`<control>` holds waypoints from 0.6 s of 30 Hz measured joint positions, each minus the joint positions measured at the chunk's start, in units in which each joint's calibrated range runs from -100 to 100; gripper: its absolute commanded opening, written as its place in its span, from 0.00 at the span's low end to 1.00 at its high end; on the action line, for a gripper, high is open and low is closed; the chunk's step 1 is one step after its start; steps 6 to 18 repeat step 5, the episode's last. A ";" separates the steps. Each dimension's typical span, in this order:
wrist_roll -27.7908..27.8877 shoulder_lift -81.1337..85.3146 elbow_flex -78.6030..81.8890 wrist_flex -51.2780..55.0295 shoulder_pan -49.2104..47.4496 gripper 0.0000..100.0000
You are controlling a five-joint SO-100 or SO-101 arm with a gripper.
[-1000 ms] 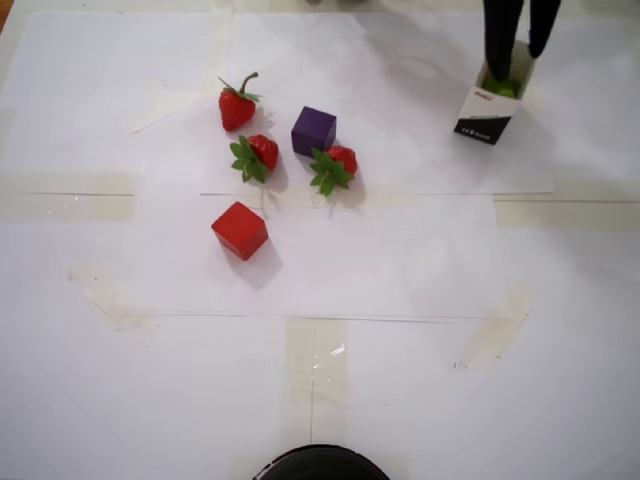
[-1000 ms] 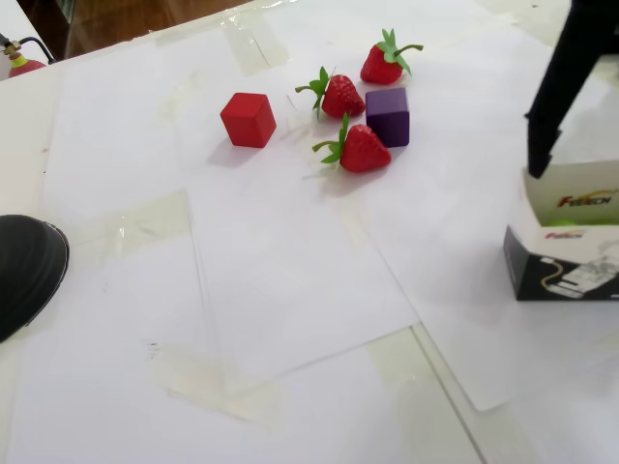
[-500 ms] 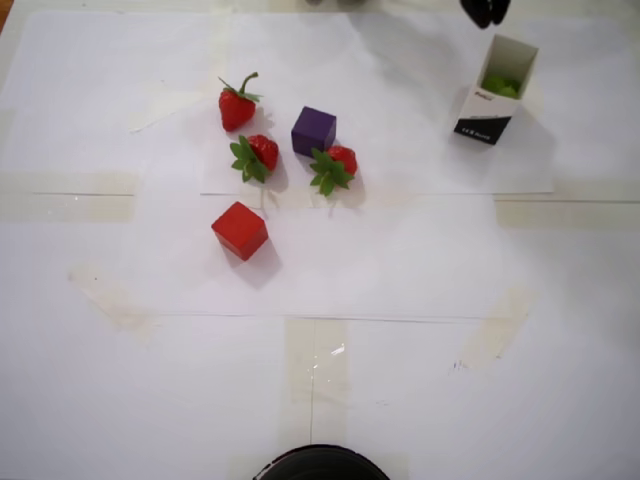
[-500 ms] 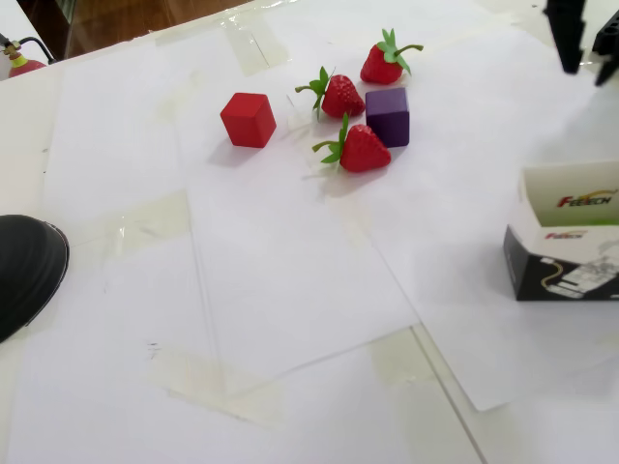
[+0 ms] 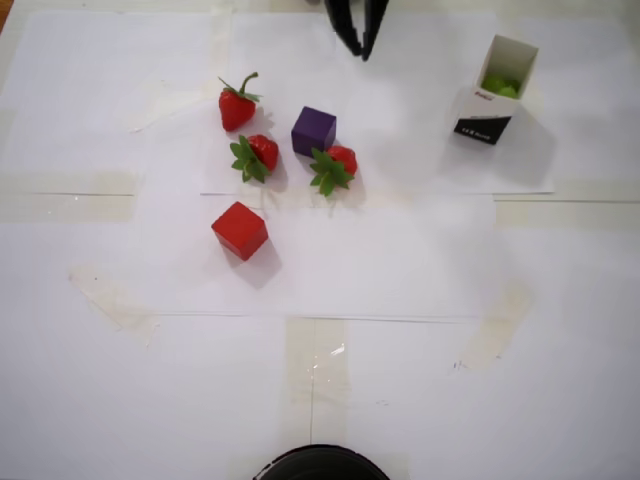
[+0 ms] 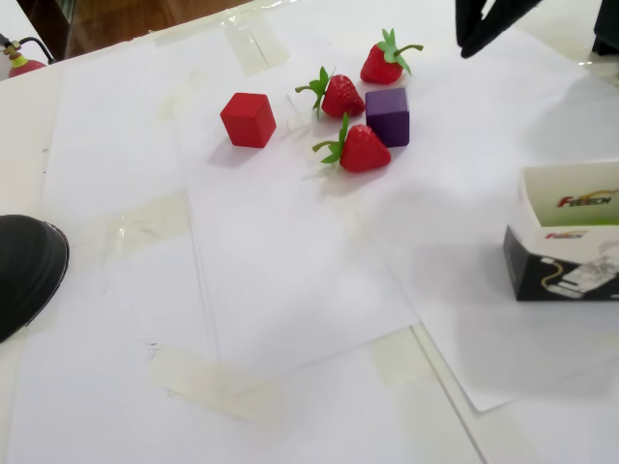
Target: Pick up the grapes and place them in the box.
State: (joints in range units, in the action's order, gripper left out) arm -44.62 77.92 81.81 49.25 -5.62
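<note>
Overhead view, from left to right: the red cube [image 5: 240,230] lies lowest, three strawberries [image 5: 237,105] and the purple cube [image 5: 314,130] stand close together in a group, then the gripper [image 5: 359,48] hangs at the top edge, and the box [image 5: 496,90] is far at the right. The gripper fingers are almost together, with only a thin gap, and they carry nothing. The grapes [image 5: 502,86] show as a green mass inside the mouth of the box, and I see no grape on the paper. So I judge the task is nearly finished or finished.

The risks are small but real. The box is tall and light, so if the arm swings near it, it may tip and the grapes would roll out. The gripper is also near the purple cube and the strawberries; if it descends there, it could push them or take a wrong object, because a strawberry is not a grape.
</note>
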 measured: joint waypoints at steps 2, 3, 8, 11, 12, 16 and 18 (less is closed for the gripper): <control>0.00 3.63 4.07 -0.16 0.45 0.00; -0.05 5.18 5.70 -0.16 0.45 0.00; 0.00 8.72 9.32 -0.16 0.45 0.00; 0.00 8.72 9.32 -0.16 0.45 0.00; 0.00 8.72 9.32 -0.16 0.45 0.00; 0.00 8.72 9.32 -0.16 0.45 0.00; 0.00 8.72 9.32 -0.16 0.45 0.00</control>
